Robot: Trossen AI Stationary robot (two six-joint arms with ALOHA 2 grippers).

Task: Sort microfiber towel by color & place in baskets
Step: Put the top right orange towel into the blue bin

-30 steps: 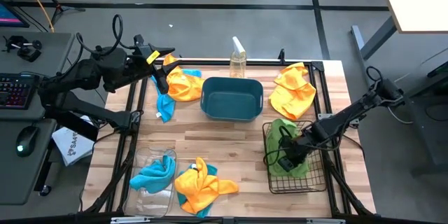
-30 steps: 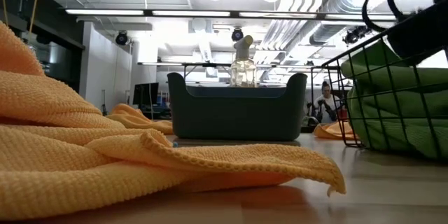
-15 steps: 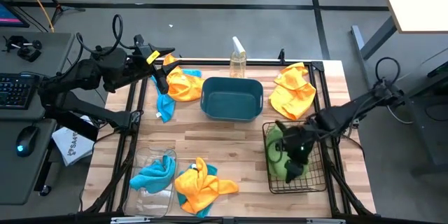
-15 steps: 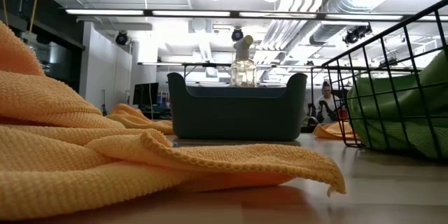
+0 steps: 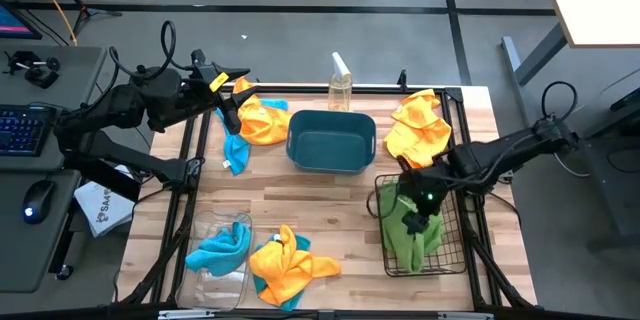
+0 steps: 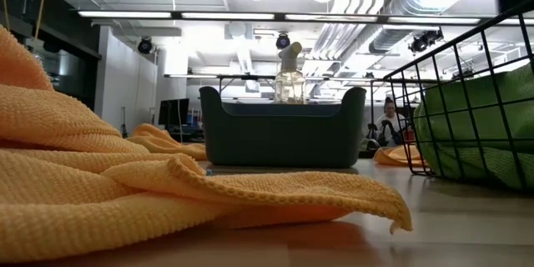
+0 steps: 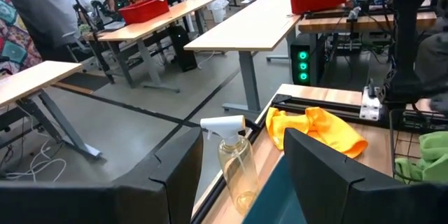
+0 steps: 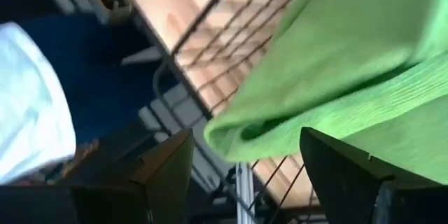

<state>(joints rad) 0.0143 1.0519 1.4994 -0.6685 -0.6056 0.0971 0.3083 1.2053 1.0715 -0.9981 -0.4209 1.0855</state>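
A green towel (image 5: 410, 232) lies in the black wire basket (image 5: 455, 250) at the near right, part of it over the wire floor (image 8: 231, 56). My right gripper (image 5: 415, 196) hangs open just above the towel's far end (image 8: 336, 77), nothing between its fingers (image 8: 245, 136). My left gripper (image 5: 228, 108) waits open at the far left, beside an orange towel (image 5: 263, 120) and a blue one (image 5: 236, 150). The teal tub (image 5: 331, 141) stands mid-table. A clear bin (image 5: 205, 270) at the near left holds a blue towel (image 5: 222, 248).
A spray bottle (image 5: 340, 84) stands behind the tub. An orange towel (image 5: 418, 130) lies at the far right. Another orange towel (image 5: 285, 263), lying over a blue one, is by the near edge. Bare wood lies between the tub and the near towels. A person (image 6: 388, 118) sits far behind the table.
My right gripper has risen out of the wire basket, leaving the green towel behind. The towel now lies stretched along the basket toward its near end.
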